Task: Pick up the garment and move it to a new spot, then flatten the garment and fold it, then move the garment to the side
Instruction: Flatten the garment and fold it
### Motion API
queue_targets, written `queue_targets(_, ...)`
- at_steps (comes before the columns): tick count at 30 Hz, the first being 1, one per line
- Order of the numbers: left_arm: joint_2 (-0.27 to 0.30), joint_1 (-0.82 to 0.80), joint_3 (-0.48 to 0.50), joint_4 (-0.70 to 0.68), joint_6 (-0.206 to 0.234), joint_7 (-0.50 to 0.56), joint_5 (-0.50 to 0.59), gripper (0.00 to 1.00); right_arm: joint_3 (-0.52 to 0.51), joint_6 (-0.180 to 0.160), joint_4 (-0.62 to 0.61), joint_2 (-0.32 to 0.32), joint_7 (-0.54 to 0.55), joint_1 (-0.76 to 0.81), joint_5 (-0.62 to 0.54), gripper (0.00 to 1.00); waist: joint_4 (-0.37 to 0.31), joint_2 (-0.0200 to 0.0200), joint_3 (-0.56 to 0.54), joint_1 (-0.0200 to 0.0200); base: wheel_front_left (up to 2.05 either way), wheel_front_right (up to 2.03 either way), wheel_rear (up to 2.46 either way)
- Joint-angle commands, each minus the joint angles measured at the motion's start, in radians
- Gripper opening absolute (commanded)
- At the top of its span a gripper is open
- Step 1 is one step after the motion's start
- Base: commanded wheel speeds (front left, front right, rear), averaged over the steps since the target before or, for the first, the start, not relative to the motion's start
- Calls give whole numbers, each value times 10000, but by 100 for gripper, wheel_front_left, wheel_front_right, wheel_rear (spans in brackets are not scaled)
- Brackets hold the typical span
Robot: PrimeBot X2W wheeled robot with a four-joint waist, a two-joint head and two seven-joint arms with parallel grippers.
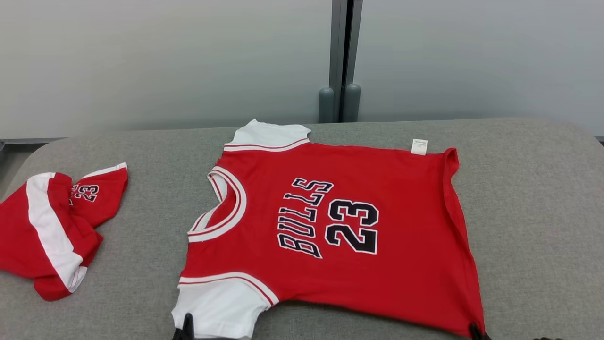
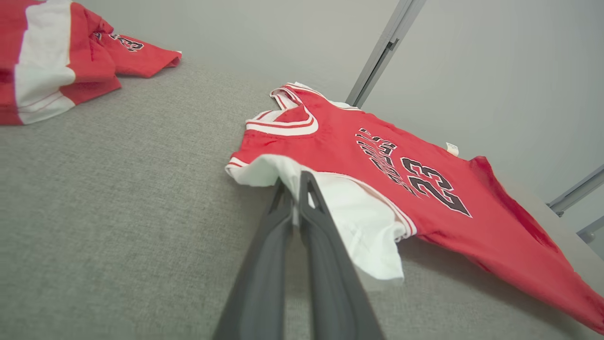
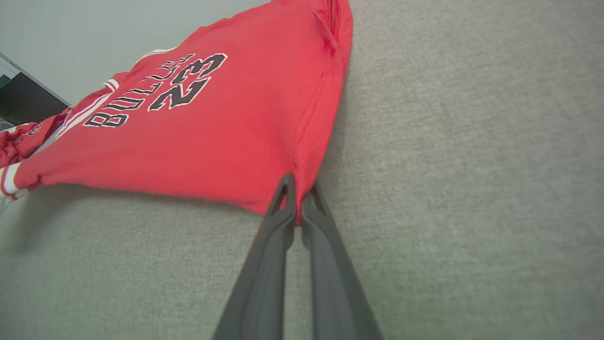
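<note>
Grey table (image 1: 519, 189), left gripper (image 2: 296, 186), right gripper (image 3: 299, 186) pinching jersey (image 1: 406, 189)

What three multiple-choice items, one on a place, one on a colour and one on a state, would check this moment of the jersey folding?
1. Where does the crumpled red garment lie relative to the jersey?
A) on the robot's left of it
B) on the robot's right of it
C) on top of it

2. What colour is the jersey's near sleeve?
A) black
B) white
C) grey

3. How does the left tool stand?
A) open above the cloth
B) shut on nothing
C) shut on the near sleeve

Key:
1 A, it sits at the left end of the grey surface, apart from the jersey.
2 B, the sleeve is white beyond a red stripe.
3 C, the left wrist view shows white cloth pinched between its fingers.
</note>
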Motion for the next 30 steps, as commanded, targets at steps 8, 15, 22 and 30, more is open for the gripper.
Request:
queue_targets(8, -12, 87, -207, -55, -59, -28, 194, 0, -543, 2, -874, 256, 902, 773, -409, 0, -97, 3, -31, 2, 0, 0, 0)
queue_targets(15, 372, -723, -358, 30, -233, -28, 453, 0, -561, 2, -1279, 489, 1184, 358, -620, 0, -231, 3, 122, 2, 0, 0, 0)
queue_targets(22, 1029, -2288, -659, 465, -347, 108, 502, 0, -724, 2, -1513, 475, 1468, -344, -473, 0, -463, 3, 487, 2, 0, 0, 0)
queue_targets(30, 1495, -4460, -1164, 1959, -406, 224, 493, 0, -722, 2, -1321, 455, 1767, -1439, -157, 0, -755, 3, 1134, 2, 0, 0, 0)
